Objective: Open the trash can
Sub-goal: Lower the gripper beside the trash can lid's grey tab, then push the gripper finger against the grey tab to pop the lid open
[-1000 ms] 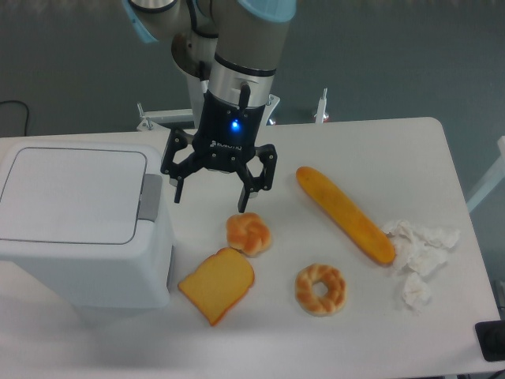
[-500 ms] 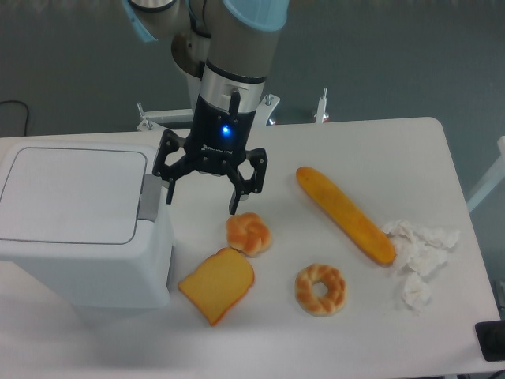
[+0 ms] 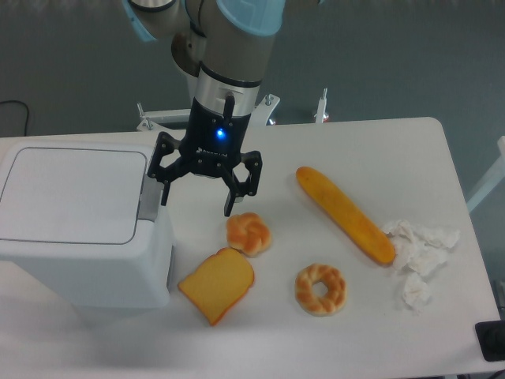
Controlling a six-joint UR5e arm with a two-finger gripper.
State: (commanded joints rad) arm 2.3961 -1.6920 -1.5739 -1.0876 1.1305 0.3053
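One trash can, lid shut flat

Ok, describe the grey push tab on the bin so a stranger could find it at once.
Start at the large boxy white-grey plastic trash can filling the left side of the white table. Follow its flat lid to the right edge, facing the bread items. There sits the small grey rectangular push tab, the only darker patch on the pale bin, just beside the open black two-finger gripper.

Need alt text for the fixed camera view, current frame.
An open black two-finger gripper hangs beside the grey push tab of a closed boxy white-grey plastic trash can on a white table; nearby lie a knotted bun and a toast slice.
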